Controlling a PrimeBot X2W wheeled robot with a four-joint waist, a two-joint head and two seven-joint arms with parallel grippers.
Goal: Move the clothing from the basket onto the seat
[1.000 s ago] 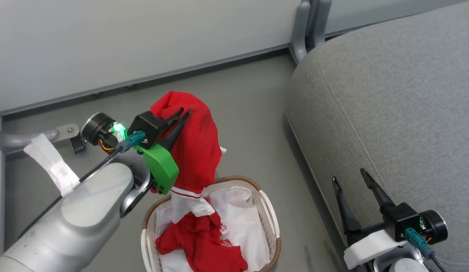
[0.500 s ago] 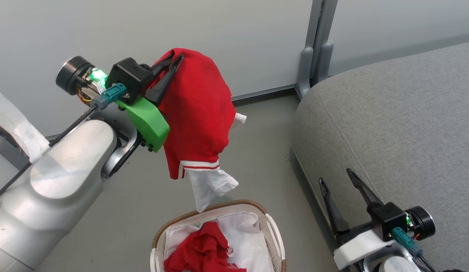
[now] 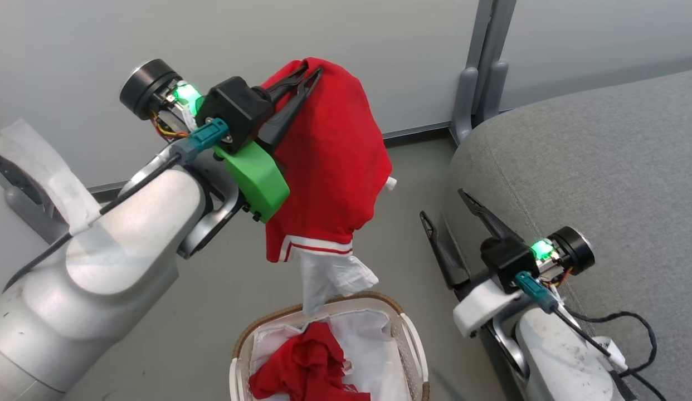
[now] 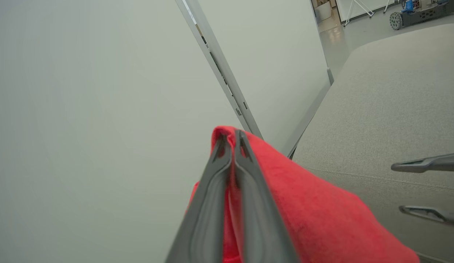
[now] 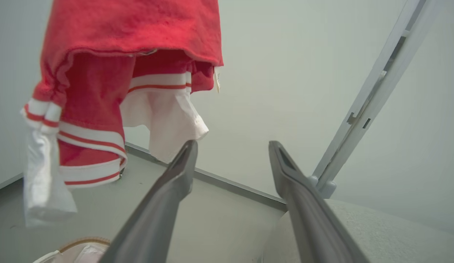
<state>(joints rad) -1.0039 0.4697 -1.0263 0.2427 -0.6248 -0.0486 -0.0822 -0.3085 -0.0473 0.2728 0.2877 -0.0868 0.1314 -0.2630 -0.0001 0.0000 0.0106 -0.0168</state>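
Here L hand (image 3: 313, 68) clamps red clothing (image 3: 335, 156), which hangs below it; R hand (image 3: 442, 203) open.

Reads as a robot lab or test hall, with one corner dressed as a home. Boxed in by plain pale panels (image 3: 240, 44) clipped into a grey metal post (image 3: 491, 50) on a splayed foot, office-divider style, not house walls. Bare smooth grey floor (image 3: 418, 167), no rug or skirting. Home props few: a grey seat (image 3: 602, 167) and a basket (image 3: 411, 348) of red clothing (image 3: 307, 362). Past the panels, in the left wrist view, an open hall with glossy floor, a wheeled machine (image 4: 420, 12) and thin stand legs (image 4: 362, 7).
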